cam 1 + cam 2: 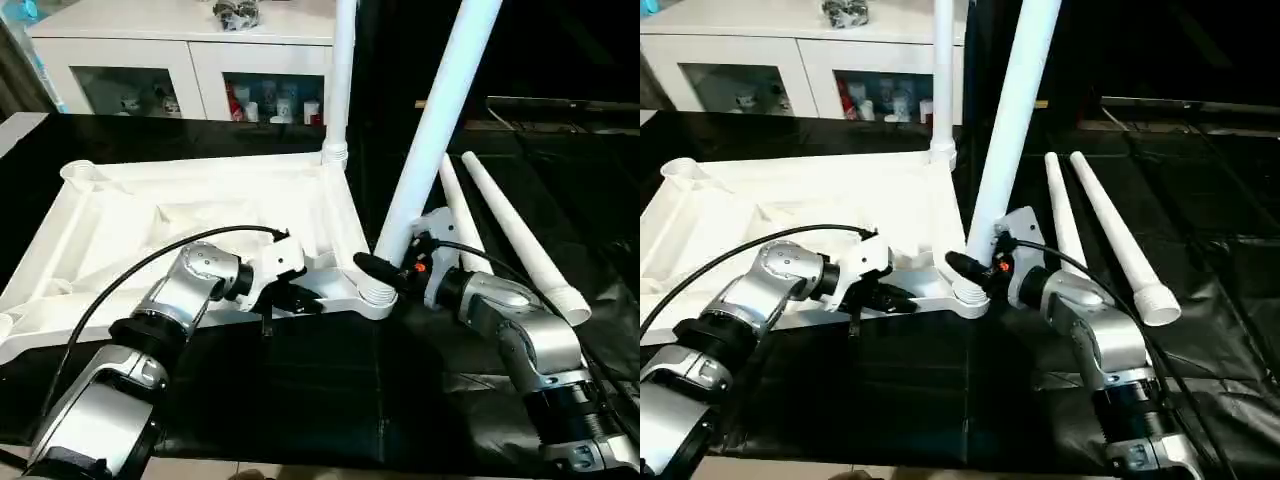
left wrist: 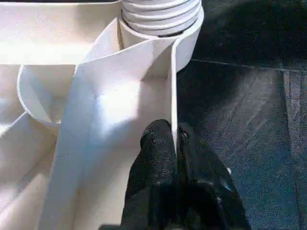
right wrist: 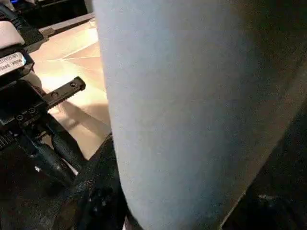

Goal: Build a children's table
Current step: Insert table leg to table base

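Note:
The children's table top (image 1: pixel 130 205) lies upside down on the black surface, ribs facing up. One white leg (image 1: pixel 342 80) stands upright in its far right corner. My left gripper (image 1: pixel 298 298) is shut on the thin rim wall (image 2: pixel 173 96) of the top, close to the near right corner socket (image 1: pixel 378 298). A second leg (image 1: pixel 440 110) leans to the right with its threaded end (image 2: pixel 160 14) in that socket. My right gripper (image 1: pixel 392 266) is shut on this leg just above the socket. One black finger (image 3: pixel 98 191) shows against the leg (image 3: pixel 192 110) in the right wrist view.
Two more white legs (image 1: pixel 520 235) (image 1: pixel 455 205) lie side by side on the black cloth to the right of the top. A white cabinet (image 1: pixel 180 60) with glass doors stands behind the table. Black cables run along both forearms.

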